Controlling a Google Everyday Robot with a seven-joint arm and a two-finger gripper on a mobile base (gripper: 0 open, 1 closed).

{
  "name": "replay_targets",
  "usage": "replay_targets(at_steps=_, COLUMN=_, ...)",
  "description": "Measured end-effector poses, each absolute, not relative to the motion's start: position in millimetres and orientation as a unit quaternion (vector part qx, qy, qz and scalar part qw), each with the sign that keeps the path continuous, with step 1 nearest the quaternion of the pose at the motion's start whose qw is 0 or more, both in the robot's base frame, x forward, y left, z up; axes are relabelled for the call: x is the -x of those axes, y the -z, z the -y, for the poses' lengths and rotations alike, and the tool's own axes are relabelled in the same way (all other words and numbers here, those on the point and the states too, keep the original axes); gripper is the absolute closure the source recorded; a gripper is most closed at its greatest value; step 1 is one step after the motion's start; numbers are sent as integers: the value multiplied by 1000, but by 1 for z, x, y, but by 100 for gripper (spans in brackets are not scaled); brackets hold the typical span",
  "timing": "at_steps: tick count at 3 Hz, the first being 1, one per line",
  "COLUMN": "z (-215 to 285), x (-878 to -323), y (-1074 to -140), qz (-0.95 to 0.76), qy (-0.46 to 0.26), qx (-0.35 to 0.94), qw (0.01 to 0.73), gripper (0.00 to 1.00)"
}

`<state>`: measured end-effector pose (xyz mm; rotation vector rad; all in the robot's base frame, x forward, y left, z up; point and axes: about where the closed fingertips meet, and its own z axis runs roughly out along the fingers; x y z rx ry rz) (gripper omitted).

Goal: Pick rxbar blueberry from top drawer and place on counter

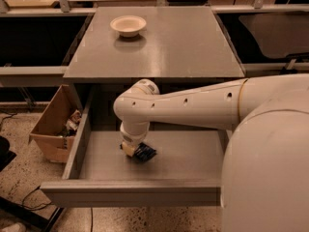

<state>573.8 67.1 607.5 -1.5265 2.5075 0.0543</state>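
Observation:
The top drawer (pixel 96 163) is pulled open below the counter (pixel 183 42). My gripper (pixel 131 150) hangs from the white arm inside the drawer, left of its middle, a little above the grey floor. It is shut on the rxbar blueberry (pixel 145 152), a dark navy wrapper that sticks out tilted to the right of the fingertips. Part of the bar is hidden behind the gripper.
A cream round bowl (pixel 128 25) sits at the counter's far left. A brown cardboard box (pixel 50 127) with clutter stands on the floor left of the drawer. My white arm and body (pixel 270 158) fill the right side. Shelving runs along the back.

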Motion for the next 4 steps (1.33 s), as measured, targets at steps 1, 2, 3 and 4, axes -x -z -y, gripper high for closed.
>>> replay_targets(at_steps=1, z=-67, x=-574, y=-608, qz=-849, qy=-18, qx=517, qw=103, gripper=100)
replay_targets(at_steps=2, z=-70, x=-577, y=-618, qz=-839, qy=-24, qx=535, qw=97, gripper=100)
replay_targets(at_steps=3, z=-65, x=-596, y=-671, qz=-819, qy=-56, qx=566, qw=72, gripper=100)
replay_targets(at_steps=4, z=-61, x=-615, y=-714, qz=-791, qy=-79, qx=605, qw=49, gripper=100)
